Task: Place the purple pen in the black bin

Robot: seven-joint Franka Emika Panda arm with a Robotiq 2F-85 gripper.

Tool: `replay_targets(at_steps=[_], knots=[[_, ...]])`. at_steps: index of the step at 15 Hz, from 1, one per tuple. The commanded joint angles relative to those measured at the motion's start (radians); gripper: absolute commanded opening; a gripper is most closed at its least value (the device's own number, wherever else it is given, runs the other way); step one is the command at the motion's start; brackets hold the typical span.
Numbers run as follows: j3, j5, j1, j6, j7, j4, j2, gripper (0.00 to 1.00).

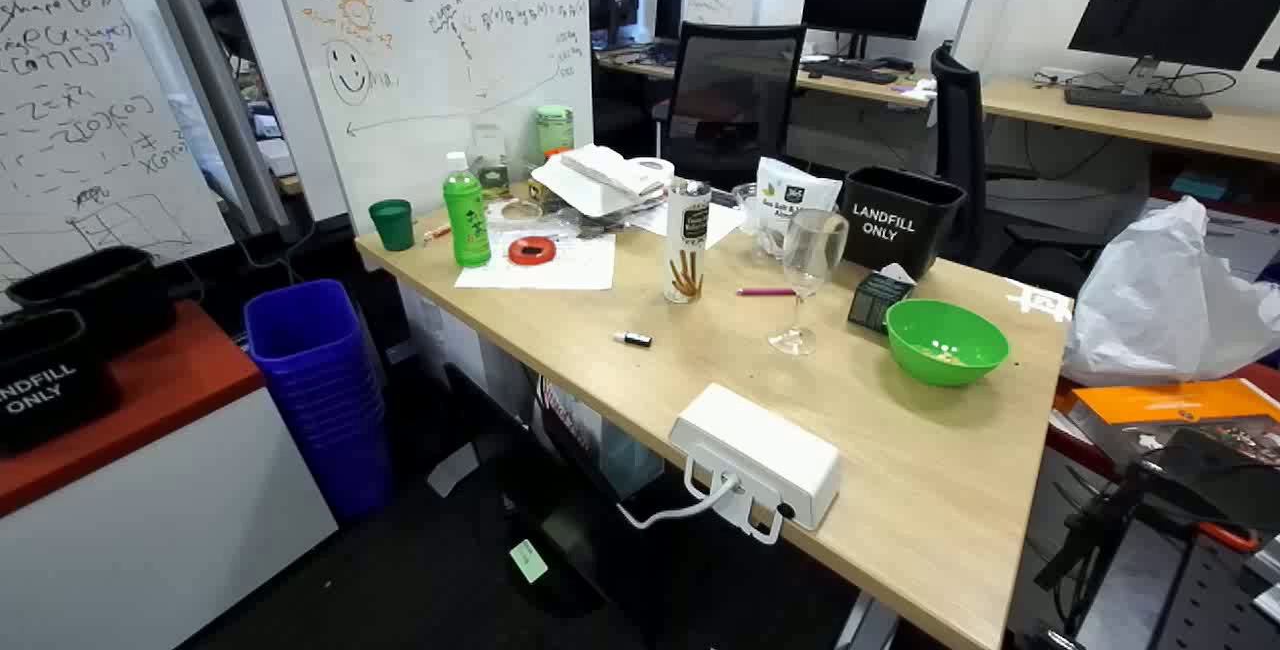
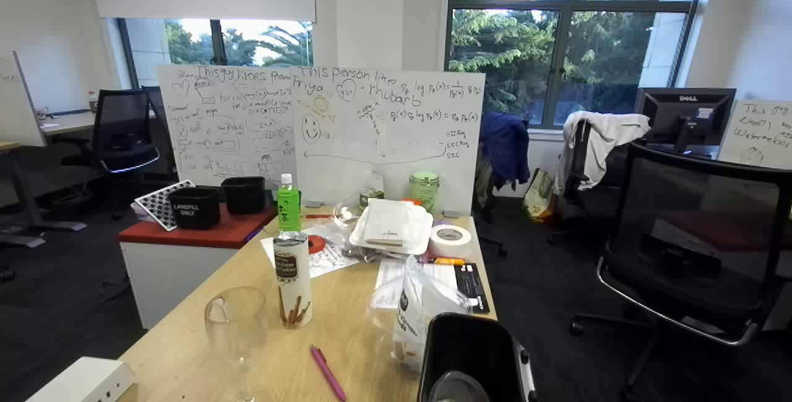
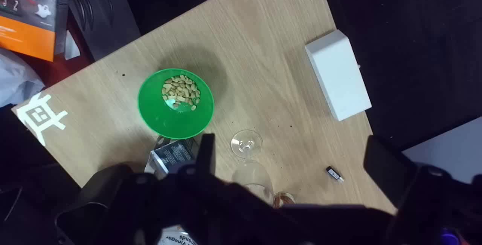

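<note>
in my wrist view the gripper (image 3: 290,147) hangs above the table (image 3: 256,60) with its fingers (image 3: 206,152) spread wide, and i see bare wood and the foot of the wine glass (image 3: 251,171) in the gap between them.

the purple pen (image 2: 327,372), nearly magenta on my screen, lies flat on the table near the wine glass, with the glass on one side of it and a white almond bag (image 1: 795,192) on the other. in an exterior view i can see wood between pen and glass.

the black bin (image 1: 900,220), lettered landfill only, stands upright on the pen's side of the wine glass but farther out, just beside the almond bag; the pen is outside it, on the wood.

near the wine glass i make out a small dark box (image 1: 880,300) and, just beside that box, the green bowl (image 3: 169,122), holding pale nuts (image 3: 181,90). a white box (image 3: 338,75) sits at the table edge, on the side of the glass away from the bin, and a small black stick (image 3: 333,173) lies near that same edge, apart from the glass.

from the glass toward the whiteboard (image 2: 390,142), a tall white canister (image 1: 688,245) stands upright, with a green bottle (image 1: 466,220) farther along that way. off the table, well apart from the glass, i see two other bins (image 2: 195,207) on a red-topped cabinet (image 1: 190,370).
</note>
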Motion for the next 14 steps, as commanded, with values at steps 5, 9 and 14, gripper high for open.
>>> replay_targets(at_steps=[5, 9, 14], knots=[[0.002, 0.001, -0.003, -0.003, -0.002, 0.003, 0.001, 1.00], [-0.004, 0.066, 0.000, -0.002, 0.045, 0.023, 0.050, 1.00], [0.007, 0.227, -0.022, 0.073, 0.222, 0.080, 0.195, 1.00]])
